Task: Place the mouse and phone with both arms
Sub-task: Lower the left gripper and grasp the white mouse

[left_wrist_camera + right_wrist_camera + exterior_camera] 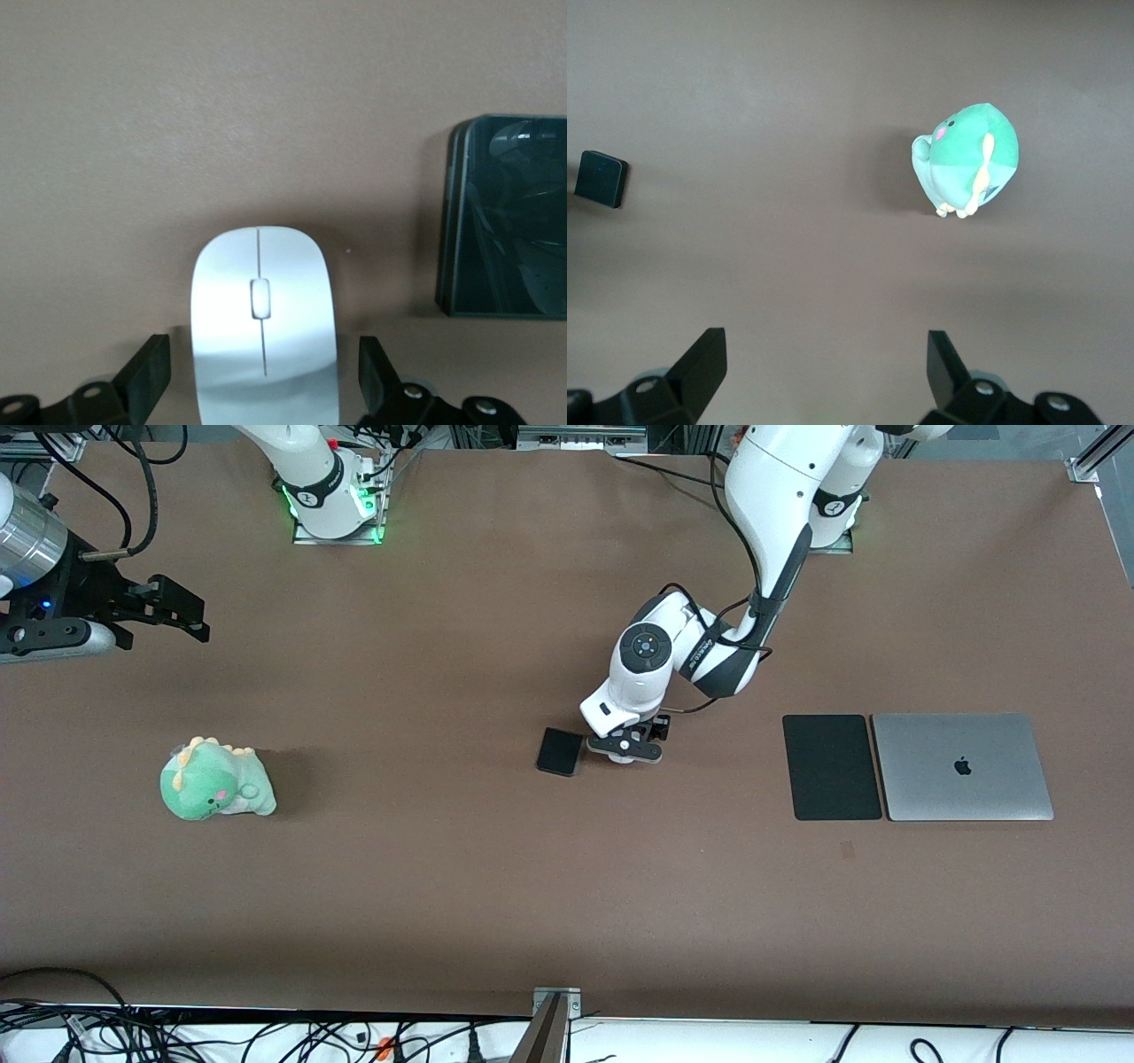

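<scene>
The white mouse (264, 328) lies on the brown table, with the black phone (560, 751) flat beside it toward the right arm's end. The phone also shows in the left wrist view (509, 217) and small in the right wrist view (601, 179). My left gripper (631, 747) is low over the mouse and hides it in the front view. In the left wrist view the left gripper (264, 359) is open, one finger on each side of the mouse, with a gap on both sides. My right gripper (197, 615) waits open and empty above the table at the right arm's end; it also shows in the right wrist view (827, 350).
A green plush dinosaur (215, 781) lies toward the right arm's end and shows in the right wrist view (966, 159). A large black mat (831, 767) and a closed silver laptop (962, 766) lie side by side toward the left arm's end.
</scene>
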Available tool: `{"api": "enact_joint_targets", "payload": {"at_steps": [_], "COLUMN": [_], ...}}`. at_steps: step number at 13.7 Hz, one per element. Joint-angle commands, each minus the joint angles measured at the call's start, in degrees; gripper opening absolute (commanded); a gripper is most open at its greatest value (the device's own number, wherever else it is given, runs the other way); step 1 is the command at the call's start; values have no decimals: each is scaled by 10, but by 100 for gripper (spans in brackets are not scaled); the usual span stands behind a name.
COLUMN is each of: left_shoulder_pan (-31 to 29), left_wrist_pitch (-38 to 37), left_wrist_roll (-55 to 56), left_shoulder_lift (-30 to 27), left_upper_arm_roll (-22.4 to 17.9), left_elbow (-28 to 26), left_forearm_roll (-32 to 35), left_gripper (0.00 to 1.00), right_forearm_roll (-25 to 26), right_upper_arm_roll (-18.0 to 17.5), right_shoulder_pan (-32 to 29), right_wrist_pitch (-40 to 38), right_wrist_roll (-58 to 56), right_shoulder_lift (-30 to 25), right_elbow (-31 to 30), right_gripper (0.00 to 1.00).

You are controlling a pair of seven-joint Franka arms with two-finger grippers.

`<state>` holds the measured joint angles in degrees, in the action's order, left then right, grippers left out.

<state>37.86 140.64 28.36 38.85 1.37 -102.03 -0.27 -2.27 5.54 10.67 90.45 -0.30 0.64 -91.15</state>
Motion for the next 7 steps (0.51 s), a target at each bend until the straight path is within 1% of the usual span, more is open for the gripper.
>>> {"api": "enact_joint_targets", "payload": {"at_steps": [1, 2, 3, 5, 7], "left_shoulder_pan": [13, 10, 5, -20, -73], "left_wrist_pitch": [6, -2, -19, -118, -259], "left_wrist_roll": [8, 6, 5, 1, -15], "left_shoulder_lift": [2, -4, -22, -64, -95], "left_upper_arm_roll": [-8, -8, -10, -15, -15], "left_elbow": [-3, 0, 1, 21, 66], "left_forearm_roll": [12, 12, 12, 12, 12], "left_gripper": [38, 27, 25, 25, 27], "right_forearm_roll": [2, 2, -1, -1, 0], "right_upper_arm_roll": [-3, -3, -2, -2, -3], "right_shoulder_pan": [1, 0, -2, -1, 1], "right_wrist_pitch": [-4, -4, 0, 2, 2], "right_wrist_roll": [6, 6, -1, -3, -1], "right_shoulder_lift": [5, 5, 7, 9, 10], "right_elbow": [14, 14, 14, 14, 14], "right_gripper": [100, 100, 100, 100, 100]}}
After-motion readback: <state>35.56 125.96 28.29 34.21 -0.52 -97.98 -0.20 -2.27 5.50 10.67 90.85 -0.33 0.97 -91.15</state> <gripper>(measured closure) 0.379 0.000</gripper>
